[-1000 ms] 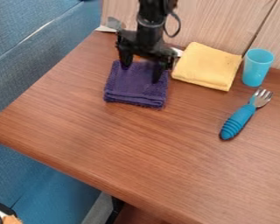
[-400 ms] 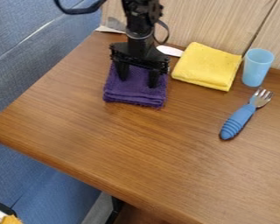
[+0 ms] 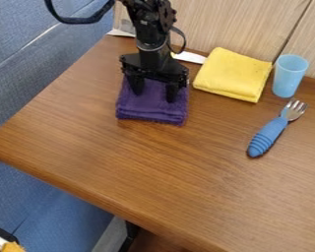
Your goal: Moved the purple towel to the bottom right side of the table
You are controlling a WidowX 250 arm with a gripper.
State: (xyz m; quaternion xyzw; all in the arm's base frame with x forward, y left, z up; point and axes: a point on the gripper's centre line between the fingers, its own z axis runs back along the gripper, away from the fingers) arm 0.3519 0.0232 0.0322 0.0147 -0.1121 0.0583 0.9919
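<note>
Your end effector (image 3: 153, 90) has its two fingers apart, over the back part of the purple towel (image 3: 151, 110), left of the yellow cloth (image 3: 233, 75). You can't tell if the tips press into it. The towel looks soft, light and floppy, not easy to break or let slip. Try to pinch a thick bit of the folds, near the middle, so the layers come up together. The fingers and arm hide its back edge. Left of the yellow cloth, a white thing (image 3: 189, 57) is partly hidden too.
</note>
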